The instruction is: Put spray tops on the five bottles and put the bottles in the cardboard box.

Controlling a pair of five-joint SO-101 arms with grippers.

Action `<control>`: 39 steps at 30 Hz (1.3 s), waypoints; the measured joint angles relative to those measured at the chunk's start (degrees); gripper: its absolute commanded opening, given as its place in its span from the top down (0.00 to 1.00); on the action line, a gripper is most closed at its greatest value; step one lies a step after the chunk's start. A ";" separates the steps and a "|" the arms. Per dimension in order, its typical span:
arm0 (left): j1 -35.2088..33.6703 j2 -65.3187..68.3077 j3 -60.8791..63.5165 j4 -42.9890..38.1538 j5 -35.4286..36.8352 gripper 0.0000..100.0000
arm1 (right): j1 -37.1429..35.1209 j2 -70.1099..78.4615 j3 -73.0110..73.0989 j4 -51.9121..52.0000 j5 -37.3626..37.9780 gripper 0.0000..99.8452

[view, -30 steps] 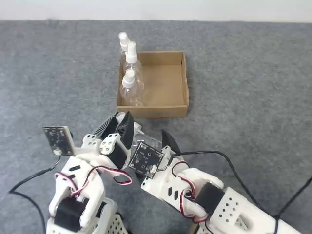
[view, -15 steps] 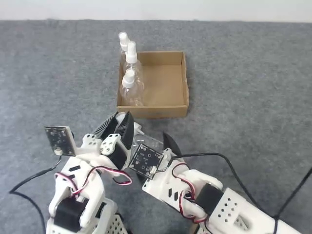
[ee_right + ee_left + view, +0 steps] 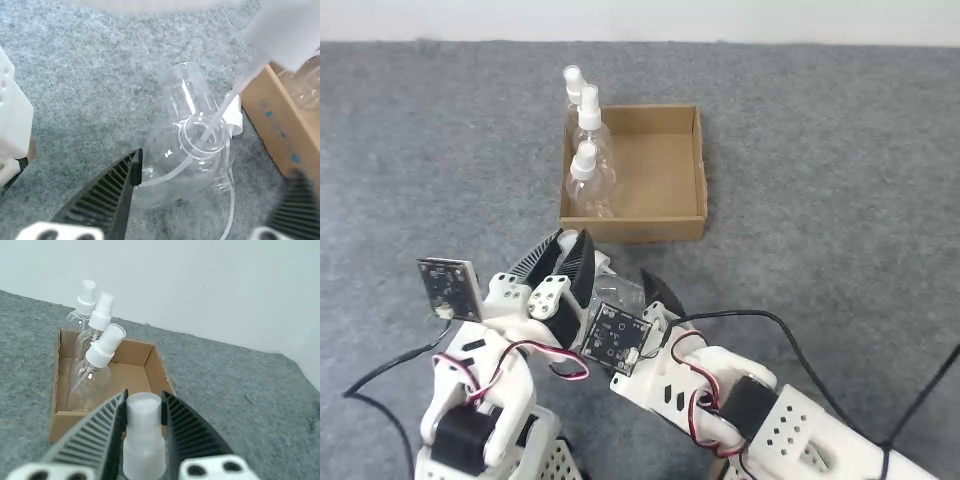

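My left gripper (image 3: 144,396) is shut on a white spray top (image 3: 144,432), held upright in front of the cardboard box (image 3: 156,359). Its thin dip tube (image 3: 215,120) runs down into the open neck of a clear bottle (image 3: 172,172). My right gripper (image 3: 217,165) is closing on that bottle just above the grey carpet. In the high view the two grippers meet close together, left gripper (image 3: 570,240) beside the right gripper (image 3: 628,290). Three capped bottles (image 3: 588,175) stand along the left side of the cardboard box (image 3: 701,170).
Another clear bottle (image 3: 191,89) lies on the carpet just beyond the open one, with a small white piece (image 3: 236,119) beside it. The box wall (image 3: 280,115) is close behind. The right half of the box floor (image 3: 660,170) is bare.
The right gripper has shifted slightly left, toward the left gripper. The left arm has barely moved.
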 measured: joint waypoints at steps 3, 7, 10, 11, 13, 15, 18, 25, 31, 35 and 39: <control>0.00 0.00 0.88 0.00 -0.18 0.99 | 0.00 0.00 0.00 -1.93 0.35 0.77; 0.00 0.00 0.88 0.00 -0.18 0.99 | 0.00 0.00 0.88 -2.46 0.35 0.77; 0.00 0.00 0.88 0.00 -0.18 0.99 | 0.00 0.00 0.88 -2.46 0.35 0.77; 0.00 0.00 0.88 0.00 -0.18 0.99 | 0.00 0.00 0.88 -2.46 0.35 0.77; 0.00 0.00 0.88 0.00 -0.18 0.99 | 0.00 0.00 0.88 -2.46 0.35 0.77; 0.00 0.00 0.88 0.18 -0.18 0.99 | 0.00 0.00 0.88 -2.46 0.35 0.77; 0.00 0.00 0.88 1.49 -0.18 0.99 | 0.00 0.00 0.88 -2.29 0.35 0.77; 0.00 0.00 0.88 1.76 -0.18 0.99 | 0.09 0.00 0.88 -2.29 0.35 0.92; 0.00 0.00 0.88 1.76 -0.18 0.99 | 0.18 -0.09 0.88 -2.29 0.35 0.94; 0.00 0.00 0.79 2.46 -0.35 0.98 | 0.18 -0.09 0.88 -2.29 0.35 0.94; 0.26 0.00 0.79 5.63 -4.04 0.98 | 0.18 -0.09 0.88 -2.29 0.44 0.94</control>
